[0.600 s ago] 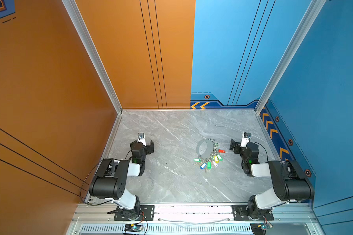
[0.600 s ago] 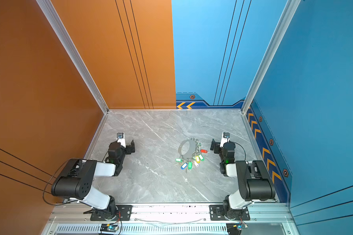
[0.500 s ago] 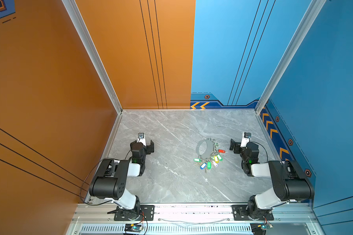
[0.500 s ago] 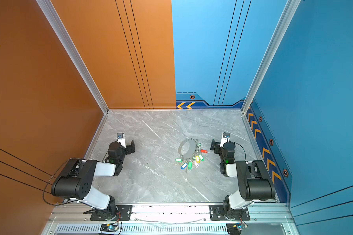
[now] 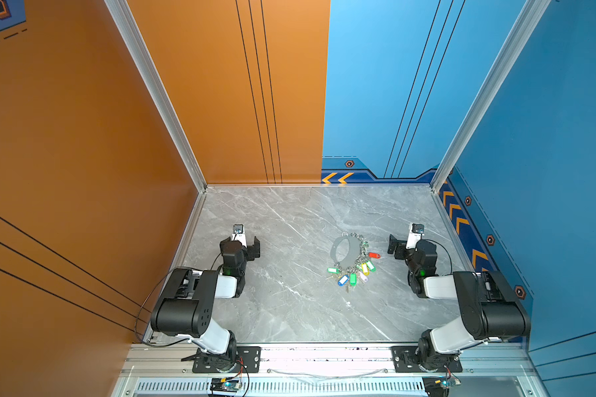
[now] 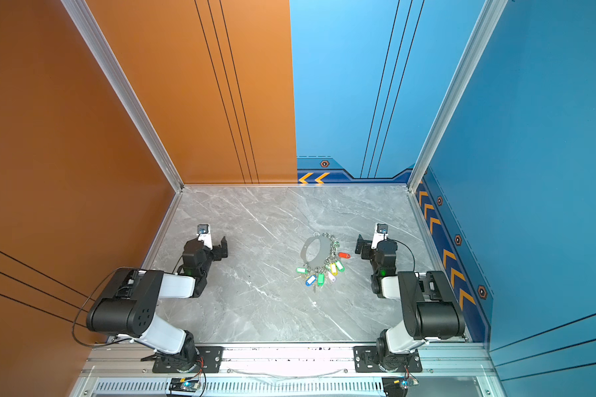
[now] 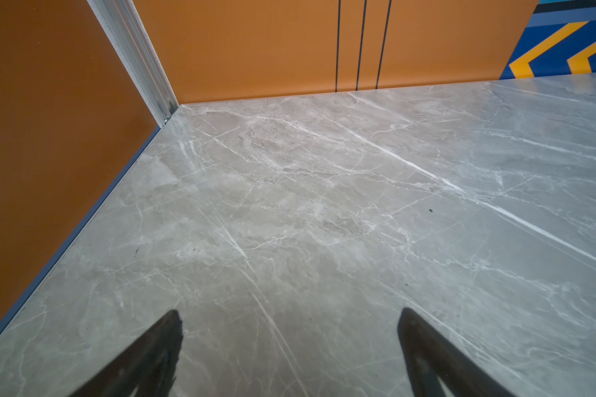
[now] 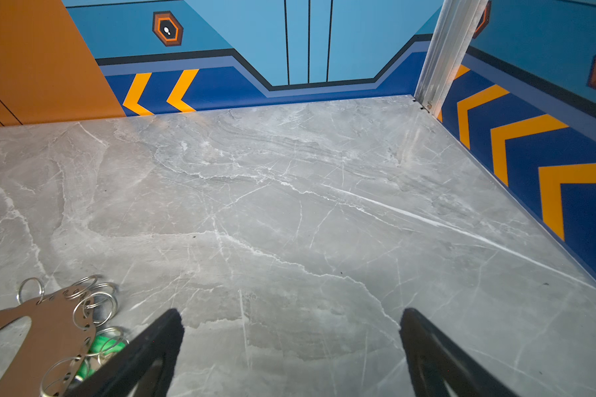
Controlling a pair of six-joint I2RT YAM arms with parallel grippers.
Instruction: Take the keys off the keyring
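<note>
A grey marble tabletop (image 5: 289, 309) sits between an orange wall (image 5: 83, 137) and a blue wall (image 5: 547, 137).

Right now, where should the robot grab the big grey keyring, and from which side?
Probably best: pinch the keyring on its bare grey band, at the left in both top views. Come straight down with one finger through the wide hole. It lies flat on the table, and the keys crowd its right and near edges.

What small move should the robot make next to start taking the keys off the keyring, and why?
Probably swing the right gripper toward the keyring: both grippers stand open and empty, the keys cluster at its edge, and it lies nearer the right gripper than the left gripper.
</note>
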